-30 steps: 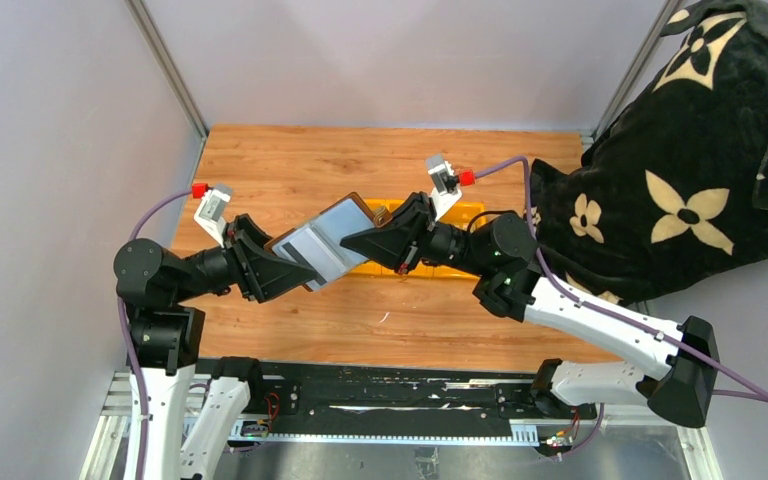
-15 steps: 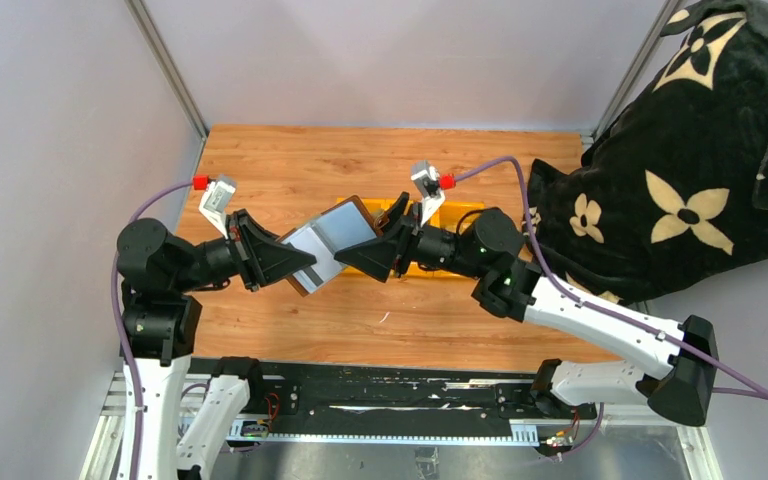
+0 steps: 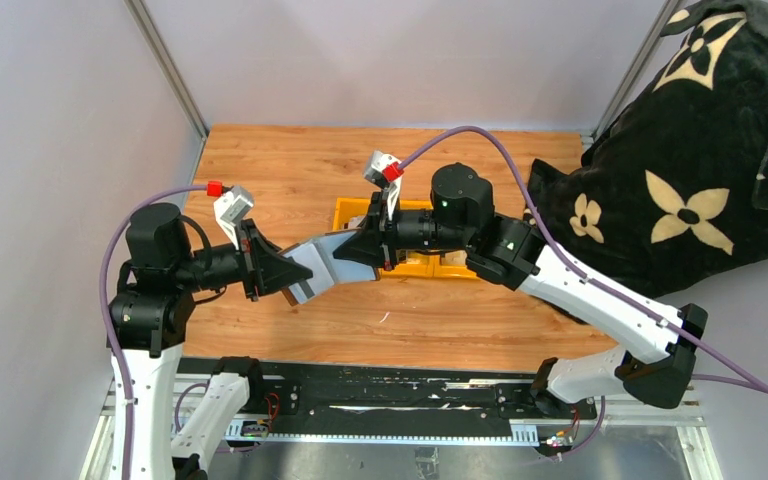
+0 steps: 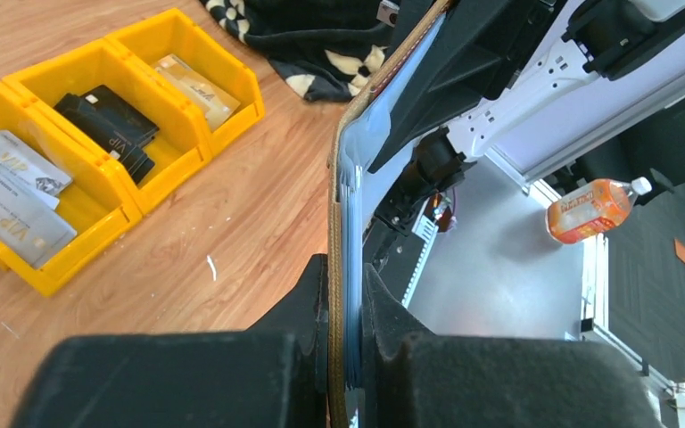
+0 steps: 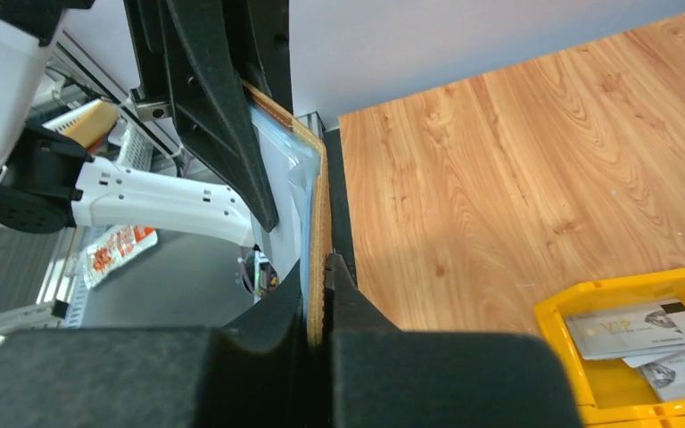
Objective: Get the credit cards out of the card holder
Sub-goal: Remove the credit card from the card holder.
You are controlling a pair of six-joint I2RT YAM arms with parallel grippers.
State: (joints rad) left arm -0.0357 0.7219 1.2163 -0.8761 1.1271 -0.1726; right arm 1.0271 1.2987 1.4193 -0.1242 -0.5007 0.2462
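Left pincer (image 4: pixel 345 272) and right pincer (image 5: pixel 317 267) both clamp the card holder (image 3: pixel 320 258) aloft over the table (image 3: pixel 440 320) — credit cards (image 4: pixel 18 192) already lie in the yellow bin (image 4: pixel 80 254); whether any remain inside, unclear

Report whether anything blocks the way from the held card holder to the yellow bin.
Nothing visible does. The thin brown bifold card holder is clamped at opposite ends by the left claw and right claw; only bare wooden table lies between it and the yellow plastic three-compartment bin.
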